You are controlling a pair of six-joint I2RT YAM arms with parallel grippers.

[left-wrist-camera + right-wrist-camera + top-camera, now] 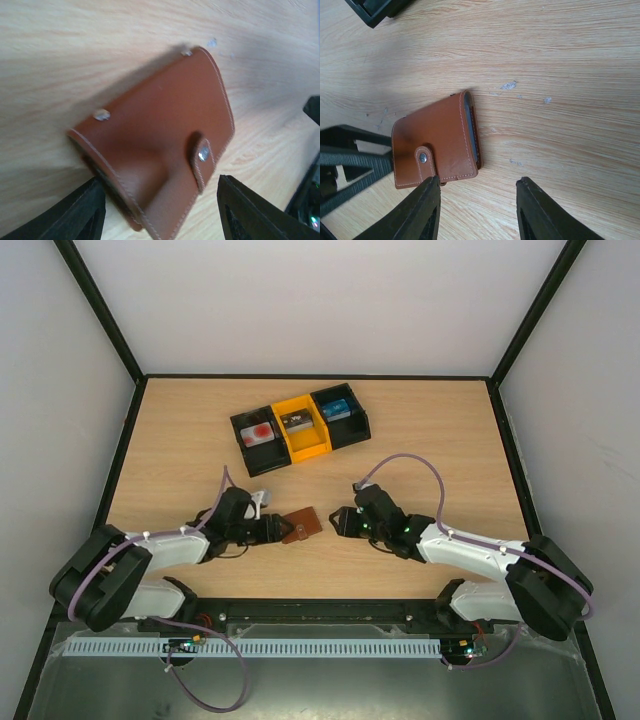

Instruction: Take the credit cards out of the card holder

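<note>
top view, card holder: the card holder (303, 525) lies closed on the table (440, 440), its long axis running left to right between the two grippers, well apart from the tray (345, 443).
top view, arms: the left gripper (272, 530) is at its left end and the right gripper (338, 521) just beside its right end; the left looks nearer.
top view, tray: the left black bay holds a whitish piece with a red round mark (260, 432), the yellow middle bay a dark piece, the right black bay a blue one; too small to tell what they are.
left wrist, gripper: jaws spread, the holder's near edge between them; one finger looks to be at the leather, the other stands apart.
left wrist, holder: the snap tab (201, 156) is fastened; no credit cards show.
right wrist, gripper: jaws spread over bare table, pinching nothing; the holder lies up and left of them.
judgement: the tab probably has to be unsnapped first.
</note>
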